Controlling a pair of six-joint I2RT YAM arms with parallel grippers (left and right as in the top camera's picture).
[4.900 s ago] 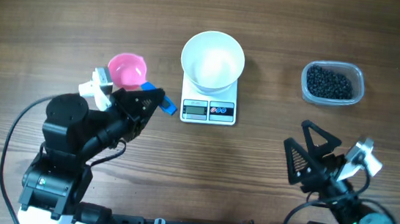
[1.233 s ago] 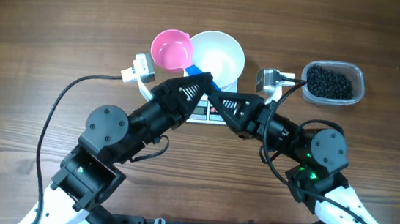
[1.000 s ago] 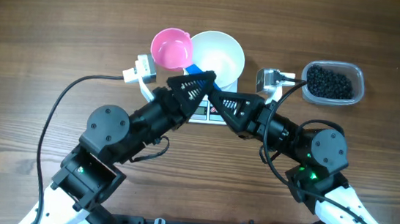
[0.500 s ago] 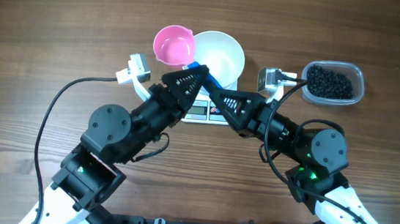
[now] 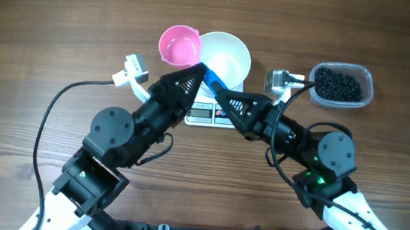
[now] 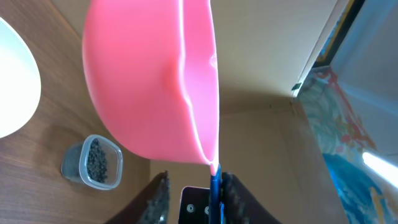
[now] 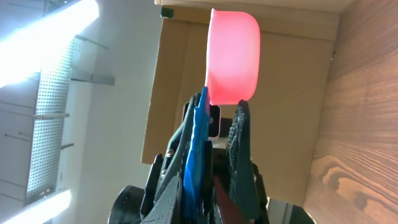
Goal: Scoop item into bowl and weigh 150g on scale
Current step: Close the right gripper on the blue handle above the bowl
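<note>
Pink scoop (image 5: 179,46) is being gripped by its handle (image 5: 215,77) in the closed right gripper (image 5: 218,92), by the bowl (image 5: 229,57) on the scale (image 5: 203,115); the left gripper (image 5: 196,76) is not gripping. Likely a handover is being made; carrying the scoop to the beads (image 5: 336,84) in the tub (image 5: 368,93) is being called for.

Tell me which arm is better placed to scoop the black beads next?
Probably the right. The right gripper is shut on the blue handle of the pink scoop, and the beads in the clear tub lie on its side. The left gripper stands open around that handle.
</note>
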